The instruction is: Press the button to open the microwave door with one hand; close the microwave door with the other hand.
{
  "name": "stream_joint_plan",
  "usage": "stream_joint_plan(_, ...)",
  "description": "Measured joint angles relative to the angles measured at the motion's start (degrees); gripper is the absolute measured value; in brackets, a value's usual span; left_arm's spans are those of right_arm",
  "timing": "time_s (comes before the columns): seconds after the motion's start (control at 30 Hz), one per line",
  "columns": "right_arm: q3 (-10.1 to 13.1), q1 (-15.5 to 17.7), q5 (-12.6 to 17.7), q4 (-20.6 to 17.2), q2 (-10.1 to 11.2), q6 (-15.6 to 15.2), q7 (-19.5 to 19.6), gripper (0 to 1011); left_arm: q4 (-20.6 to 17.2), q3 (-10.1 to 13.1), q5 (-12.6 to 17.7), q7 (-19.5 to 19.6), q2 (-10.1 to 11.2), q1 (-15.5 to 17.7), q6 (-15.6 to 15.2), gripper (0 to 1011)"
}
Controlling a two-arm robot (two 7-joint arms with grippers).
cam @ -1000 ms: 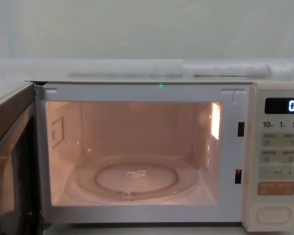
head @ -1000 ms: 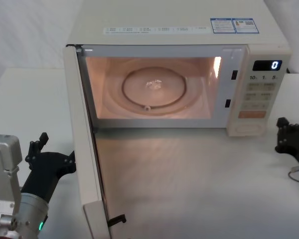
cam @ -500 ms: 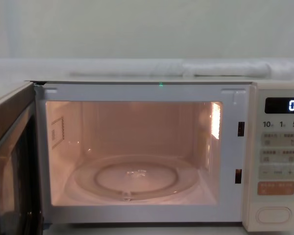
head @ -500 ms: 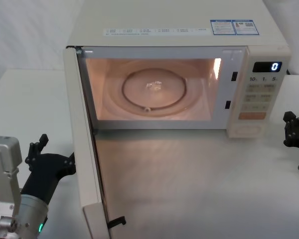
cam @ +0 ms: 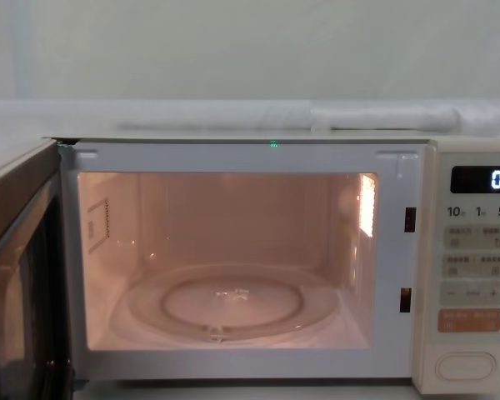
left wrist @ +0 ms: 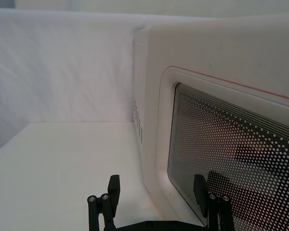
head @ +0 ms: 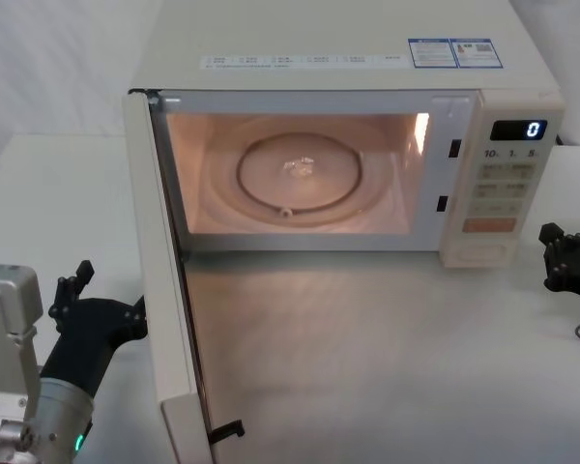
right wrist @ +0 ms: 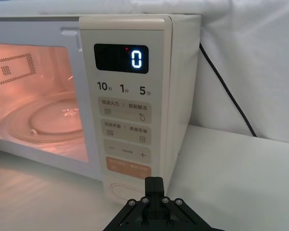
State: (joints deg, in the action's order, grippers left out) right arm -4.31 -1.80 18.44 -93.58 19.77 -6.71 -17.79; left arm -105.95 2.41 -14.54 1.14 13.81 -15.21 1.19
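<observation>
Cream-white microwave door stands wide open, cavity lit. Left black claw gripper sits just outside it, jaws spread, empty. Right black gripper is near the cream pill-shaped button; its jaws apparently closed, cannot tell.

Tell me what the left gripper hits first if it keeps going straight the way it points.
Probably the door. The left gripper, open, sits outside the swung-open door, and its right finger already lines up with the window's edge. Depth is unclear; the other finger may pass beside it.
</observation>
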Motion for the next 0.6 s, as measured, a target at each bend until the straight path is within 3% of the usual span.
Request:
stream_joint_plan(0.2, 0.1, 0.0, -0.1, 0.0, -0.2, 0.1, 0.2, 33, 0.0, 0.0, 0.0, 0.0, 0.0, 0.0, 0.0, 1001)
stream_joint_plan(0.6, 0.2, 0.1, -0.3, 0.0, -0.3, 0.2, 0.4, 367, 0.0, 0.0, 0.0, 0.0, 0.0, 0.0, 0.0, 1001)
